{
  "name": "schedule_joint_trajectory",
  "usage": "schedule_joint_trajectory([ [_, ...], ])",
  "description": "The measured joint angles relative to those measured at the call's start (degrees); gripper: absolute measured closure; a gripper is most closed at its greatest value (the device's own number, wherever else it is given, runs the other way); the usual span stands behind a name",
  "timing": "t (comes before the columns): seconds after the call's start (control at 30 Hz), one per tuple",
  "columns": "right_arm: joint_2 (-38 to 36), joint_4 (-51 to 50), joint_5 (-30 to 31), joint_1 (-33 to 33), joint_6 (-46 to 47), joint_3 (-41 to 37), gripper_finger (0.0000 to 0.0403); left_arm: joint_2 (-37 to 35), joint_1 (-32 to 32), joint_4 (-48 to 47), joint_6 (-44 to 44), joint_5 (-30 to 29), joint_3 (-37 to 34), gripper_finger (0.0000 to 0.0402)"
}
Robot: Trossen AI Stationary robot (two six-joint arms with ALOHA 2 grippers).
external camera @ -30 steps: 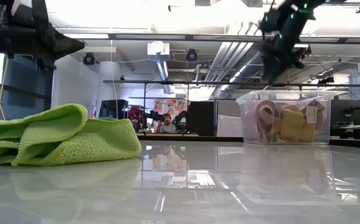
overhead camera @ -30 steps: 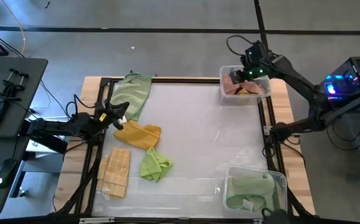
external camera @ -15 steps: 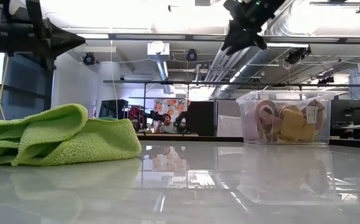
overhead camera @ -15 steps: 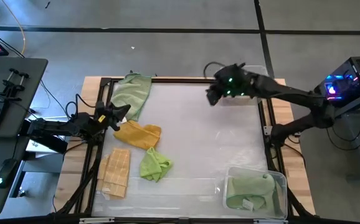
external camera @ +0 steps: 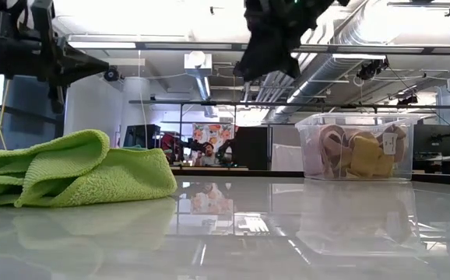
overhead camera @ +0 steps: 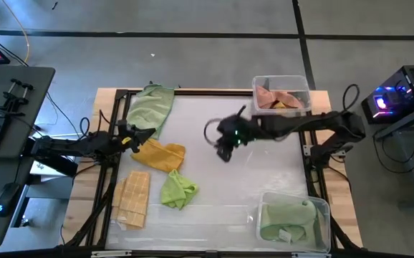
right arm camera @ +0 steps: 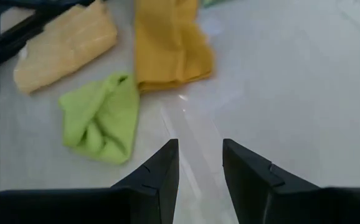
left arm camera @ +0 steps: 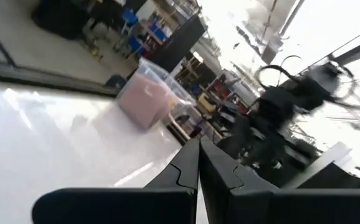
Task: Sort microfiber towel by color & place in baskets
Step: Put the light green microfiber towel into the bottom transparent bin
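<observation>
Four towels lie flat on the table's left half: pale green (overhead camera: 152,107) at the far edge, mustard (overhead camera: 160,154), bright green (overhead camera: 177,188) and pale yellow (overhead camera: 133,197). The far right basket (overhead camera: 282,95) holds pink and orange towels; the near right basket (overhead camera: 293,218) holds green ones. My right gripper (overhead camera: 225,148) hangs open above the table's middle, right of the mustard towel (right arm camera: 170,43) and the bright green towel (right arm camera: 102,118). My left gripper (overhead camera: 139,134) is shut (left arm camera: 198,168), in the air over the mustard towel's left end.
A dark frame (overhead camera: 114,172) runs around the glossy white table top. Bare surface (overhead camera: 243,179) stretches between the towels and the two baskets. In the low view the bright green towel (external camera: 77,167) fills the left and the far basket (external camera: 357,148) stands at the right.
My right gripper has swung from above the far right basket toward the table's left and near side, out to the table's middle, and now points down at the towels. The towels and baskets have stayed put.
</observation>
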Motion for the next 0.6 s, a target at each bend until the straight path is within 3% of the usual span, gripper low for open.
schedule_joint_trajectory([
  [0.3, -0.44, -2.19, 15.17, 12.09, 7.1, 0.0, 0.0286, 12.54, 0.12, -11.94, 4.55, -5.63, 13.31, 0.0402],
  [0.47, -0.44, -2.04, 22.27, 13.46, 13.85, 0.0, 0.0286, 22.66, 2.93, -21.56, 8.38, -7.02, 22.06, 0.0402],
  [0.6, -0.44, -1.91, 22.34, 12.43, 15.46, 0.0, 0.0286, 30.55, 7.25, -27.31, 12.12, -7.52, 27.4, 0.0399],
])
